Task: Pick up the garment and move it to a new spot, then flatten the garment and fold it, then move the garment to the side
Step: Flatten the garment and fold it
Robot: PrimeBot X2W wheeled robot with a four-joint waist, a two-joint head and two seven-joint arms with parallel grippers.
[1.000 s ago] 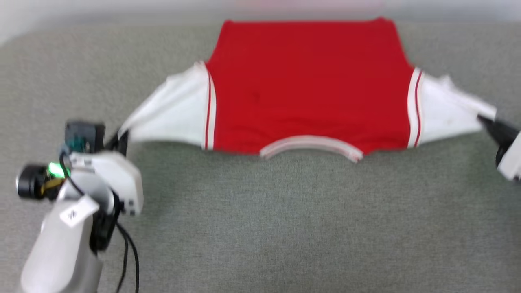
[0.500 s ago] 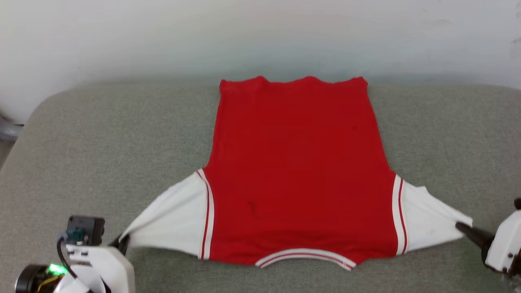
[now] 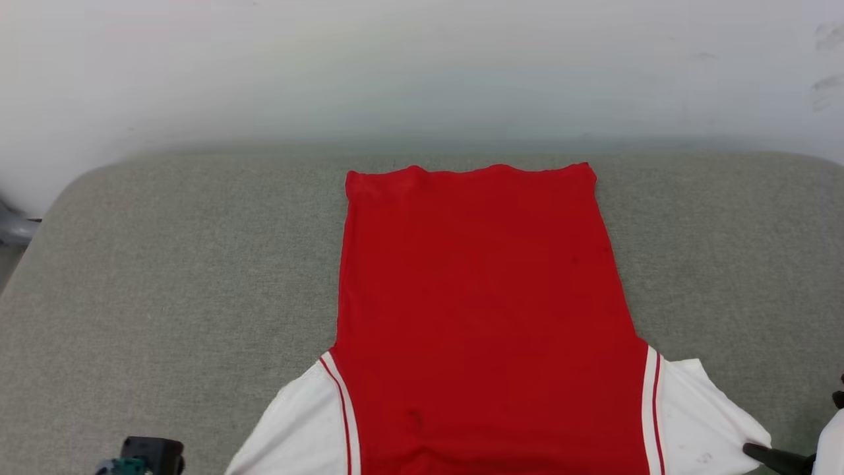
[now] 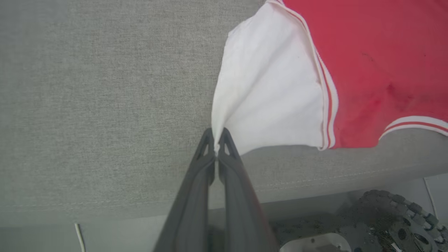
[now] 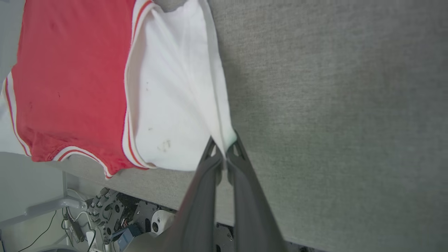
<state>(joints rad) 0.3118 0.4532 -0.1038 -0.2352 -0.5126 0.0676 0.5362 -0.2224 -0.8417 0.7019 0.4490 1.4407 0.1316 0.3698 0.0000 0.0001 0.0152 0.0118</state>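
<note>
The garment (image 3: pixel 475 316) lies spread flat: plain red body, white stripe-edged sleeves.

no legible text, labels, or numbers

Open grey cushion (image 3: pixel 165 264) flanks garment (image 3: pixel 475 297); wall (image 3: pixel 422 66) probably close behind.

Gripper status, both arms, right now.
Left gripper: shut on the garment, pinching a white sleeve's tip.
Right gripper: shut on the garment, pinching the other white sleeve's tip.
</note>
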